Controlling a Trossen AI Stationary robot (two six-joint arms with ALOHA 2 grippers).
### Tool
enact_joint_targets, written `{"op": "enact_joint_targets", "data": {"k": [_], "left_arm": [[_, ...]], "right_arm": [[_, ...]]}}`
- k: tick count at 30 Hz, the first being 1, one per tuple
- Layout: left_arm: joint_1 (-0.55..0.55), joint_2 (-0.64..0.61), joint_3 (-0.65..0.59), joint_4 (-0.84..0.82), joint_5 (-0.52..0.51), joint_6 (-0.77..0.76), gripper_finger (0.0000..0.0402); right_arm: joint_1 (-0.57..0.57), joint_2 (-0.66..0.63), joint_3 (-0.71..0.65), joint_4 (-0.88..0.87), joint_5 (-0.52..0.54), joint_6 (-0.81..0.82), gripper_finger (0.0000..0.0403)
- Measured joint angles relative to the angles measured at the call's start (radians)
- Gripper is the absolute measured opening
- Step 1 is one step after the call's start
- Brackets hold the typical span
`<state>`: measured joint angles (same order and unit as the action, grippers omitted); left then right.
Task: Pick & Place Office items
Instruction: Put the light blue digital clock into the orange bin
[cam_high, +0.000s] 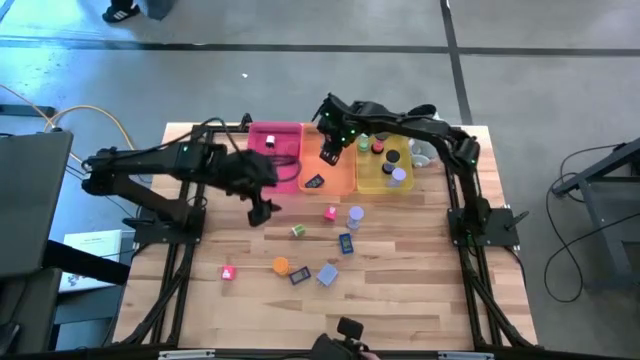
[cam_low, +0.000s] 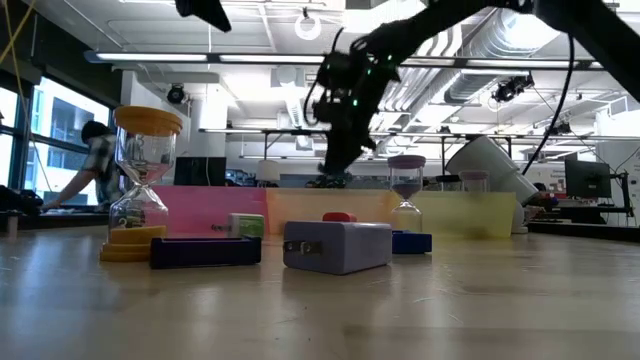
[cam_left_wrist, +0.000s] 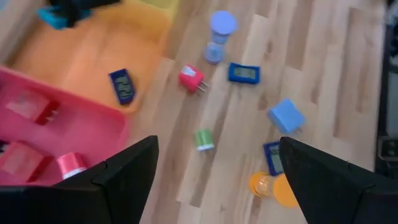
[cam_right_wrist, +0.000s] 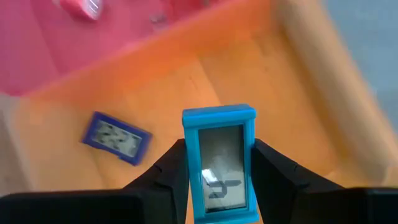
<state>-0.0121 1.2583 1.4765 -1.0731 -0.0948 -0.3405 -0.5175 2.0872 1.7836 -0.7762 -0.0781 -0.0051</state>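
My right gripper (cam_high: 330, 152) hangs over the orange tray (cam_high: 343, 178), shut on a teal-framed flat rectangle (cam_right_wrist: 219, 163). A dark blue rectangle (cam_right_wrist: 117, 138) lies flat on that tray's floor. My left gripper (cam_high: 262, 207) hovers open over the table by the pink tray's (cam_high: 275, 140) near edge, touching nothing. Ahead of it in the left wrist view (cam_left_wrist: 217, 149) lie a pink block (cam_left_wrist: 191, 79), a green and white block, a blue rectangle (cam_left_wrist: 244, 73), a lavender block (cam_left_wrist: 286, 116) and an orange piece (cam_left_wrist: 273, 186). My right gripper pinches the teal-framed rectangle between its two fingers, which press on the long side edges (cam_right_wrist: 188, 171) of its lower half. The fingers (cam_right_wrist: 268, 169) come from above, pointing down, and lie along it. The rectangle is lifted clear above the orange tray floor.
A yellow tray (cam_high: 385, 182) right of the orange one holds hourglasses. A white cup (cam_low: 490, 165) lies tilted beside it. A pink piece (cam_high: 228, 272) and several more items sit scattered on the near table. Pink blocks (cam_left_wrist: 69, 163) lie in the pink tray.
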Motion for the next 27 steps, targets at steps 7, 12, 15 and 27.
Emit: {"op": "enact_joint_targets", "data": {"k": [7,12,15,27], "left_arm": [[0.072,0.000,0.000,0.000,0.002,0.000,0.0325],[0.073,0.000,0.000,0.000,0.003,0.001,0.0325],[0.073,0.000,0.000,0.000,0.014,0.004,0.0325],[0.073,0.000,0.000,0.001,0.015,0.012,0.0325]], "right_arm": [[0.001,0.076,0.000,-0.039,0.001,-0.023,0.0124],[0.008,0.105,0.000,-0.042,-0.007,-0.028,0.0124],[0.007,0.113,-0.001,-0.053,-0.009,-0.027,0.0124],[0.013,0.141,0.000,-0.047,-0.006,-0.017,0.0124]]}}
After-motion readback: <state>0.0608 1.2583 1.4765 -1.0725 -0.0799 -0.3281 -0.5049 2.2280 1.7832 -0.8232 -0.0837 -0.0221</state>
